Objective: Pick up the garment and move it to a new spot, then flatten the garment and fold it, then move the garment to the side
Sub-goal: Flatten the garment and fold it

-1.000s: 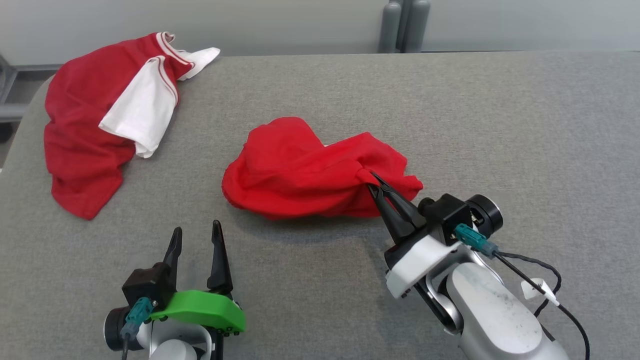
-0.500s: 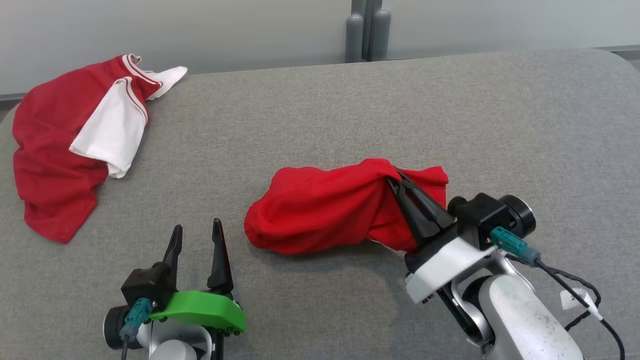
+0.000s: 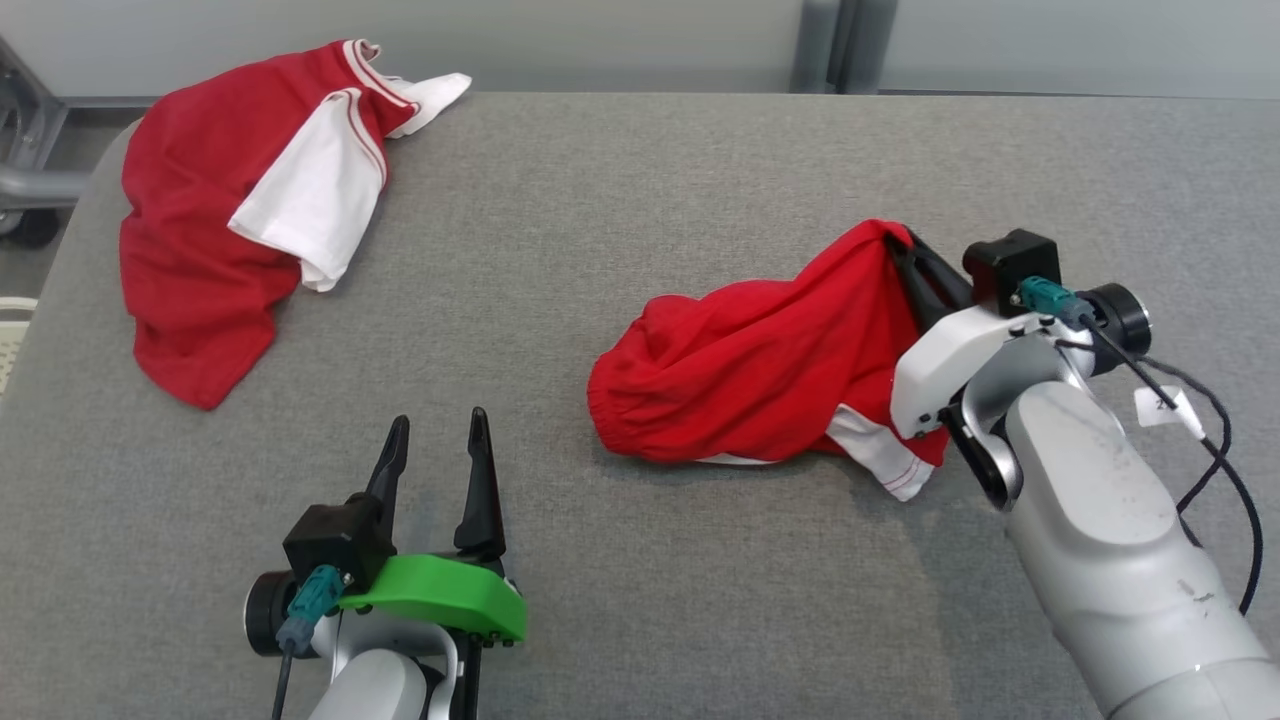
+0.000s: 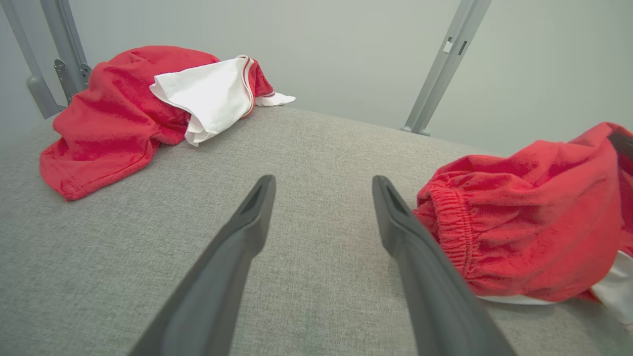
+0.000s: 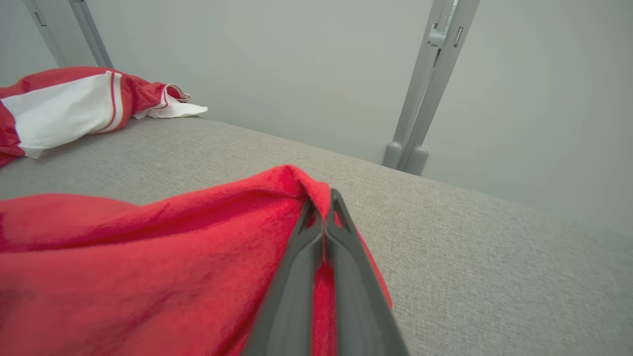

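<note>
R pincer point(image 3: 903, 240) is clamped tight, fingers pressed together w/ no gap, tips nipping a fold of the red garment point(image 3: 760, 370). R wrist view agrees: the garment point(image 5: 123, 257) bunches into a raised peak right at the tips of the R pincer point(image 5: 322, 200) and laps a bit round both fingers. From that pinch the cloth trails off to the pincer's L side, toward the L pincer point(image 3: 438, 422), w/ its bulk resting on the grey padded surface point(image 3: 640, 200). The end farthest from the R pincer is a gathered elastic waistband point(image 3: 612, 400). A white-trimmed hem point(image 3: 885, 460) pokes out under the R wrist, just beside the arm's white housing.

L pincer is spread wide and holds nothing, fingers pointing fwd over bare surface. In L wrist view the L pincer point(image 4: 324, 180) has the garment point(image 4: 519, 217) off to its R, elastic waistband point(image 4: 452, 222) nearest. Head view shows the two near but apart.

A red-and-white shirt point(image 3: 210, 220) lies crumpled well ahead and L of the L pincer, by the surface's far L corner, well apart from the garment. L wrist view puts that shirt point(image 4: 123, 109) ahead-L of the fingers. R wrist view puts the shirt point(image 5: 59, 106) far L of the R pincer. Grey posts point(image 5: 420, 99) stand past the surface's far edge, ahead of the R pincer.
</note>
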